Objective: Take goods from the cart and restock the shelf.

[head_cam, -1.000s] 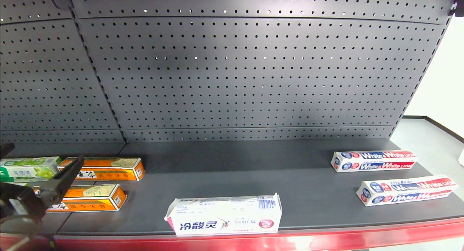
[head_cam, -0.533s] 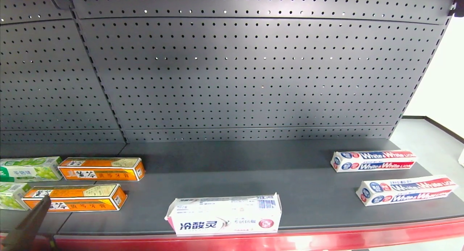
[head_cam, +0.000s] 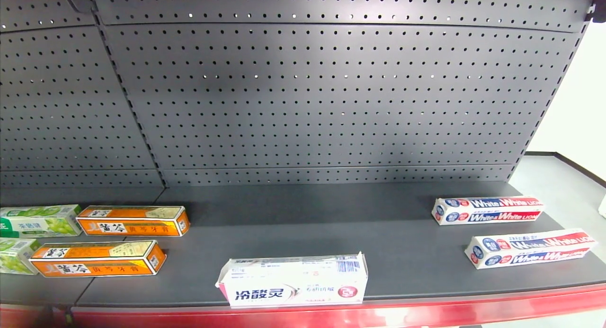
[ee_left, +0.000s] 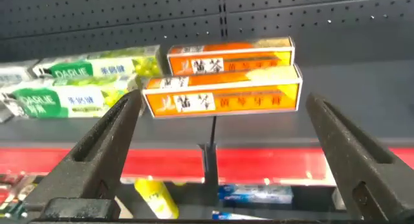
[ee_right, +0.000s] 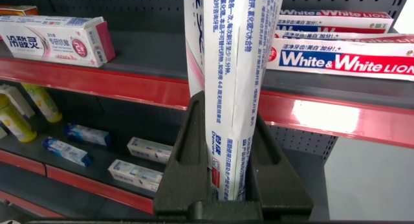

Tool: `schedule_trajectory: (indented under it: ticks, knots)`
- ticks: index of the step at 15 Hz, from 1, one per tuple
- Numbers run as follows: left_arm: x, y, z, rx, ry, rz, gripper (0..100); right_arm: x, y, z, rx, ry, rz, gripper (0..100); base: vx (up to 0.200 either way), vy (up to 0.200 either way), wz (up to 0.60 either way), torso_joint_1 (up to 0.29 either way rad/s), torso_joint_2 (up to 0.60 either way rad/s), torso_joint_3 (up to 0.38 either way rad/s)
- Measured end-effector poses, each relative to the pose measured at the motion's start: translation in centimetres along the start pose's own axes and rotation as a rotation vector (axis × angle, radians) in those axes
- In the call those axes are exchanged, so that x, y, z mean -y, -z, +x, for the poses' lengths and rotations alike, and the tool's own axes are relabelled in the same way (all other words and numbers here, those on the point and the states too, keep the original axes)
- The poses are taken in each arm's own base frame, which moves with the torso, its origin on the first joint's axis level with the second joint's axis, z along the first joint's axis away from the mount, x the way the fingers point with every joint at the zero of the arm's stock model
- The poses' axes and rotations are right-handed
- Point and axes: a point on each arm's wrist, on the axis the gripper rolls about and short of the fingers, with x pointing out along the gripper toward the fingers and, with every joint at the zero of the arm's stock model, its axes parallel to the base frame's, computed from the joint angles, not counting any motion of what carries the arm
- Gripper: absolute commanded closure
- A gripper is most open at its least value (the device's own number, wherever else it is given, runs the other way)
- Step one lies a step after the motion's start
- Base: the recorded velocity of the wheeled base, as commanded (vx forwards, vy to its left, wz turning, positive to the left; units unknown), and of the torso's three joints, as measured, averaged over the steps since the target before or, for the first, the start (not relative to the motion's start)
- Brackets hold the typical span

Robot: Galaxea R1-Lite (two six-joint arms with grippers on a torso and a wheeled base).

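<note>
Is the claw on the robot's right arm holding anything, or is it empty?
Holding. The right gripper is shut on a white toothpaste box, which stands up between its two dark fingers.

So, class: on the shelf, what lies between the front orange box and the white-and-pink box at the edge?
Nothing: in the head view, the dark shelf between the front orange box and the white-and-pink box is bare.
</note>
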Motion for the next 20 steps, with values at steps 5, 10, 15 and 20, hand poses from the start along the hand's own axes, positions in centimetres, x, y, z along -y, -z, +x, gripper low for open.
schedule_trajectory:
  ticks: [5, 10, 15, 20]
  knots:
    - [-0.1, 0.6, -0.8, 0.008, 0.009, -0.004, 0, 0.0, 0.0, 0.0, 0.0, 0.0, 0.0, 100, 0.0, 0.0, 0.0, 0.0, 0.0, 0.0]
    - [0.0, 2.5, -2.0, -0.082, 0.014, -0.041, 0, 0.0, 0.0, 0.0, 0.0, 0.0, 0.0, 100, 0.0, 0.0, 0.0, 0.0, 0.0, 0.0]
    - [-0.1, 2.3, -2.6, -0.013, 0.057, -0.093, 0, 0.0, 0.0, 0.0, 0.0, 0.0, 0.001, 100, 0.0, 0.0, 0.0, 0.0, 0.0, 0.0]
    - [0.0, 3.3, -3.3, -0.021, 0.089, -0.076, 0, -0.1, 0.0, 0.0, -0.002, -0.03, -0.065, 100, 0.0, 0.0, 0.0, 0.0, 0.0, 0.0]
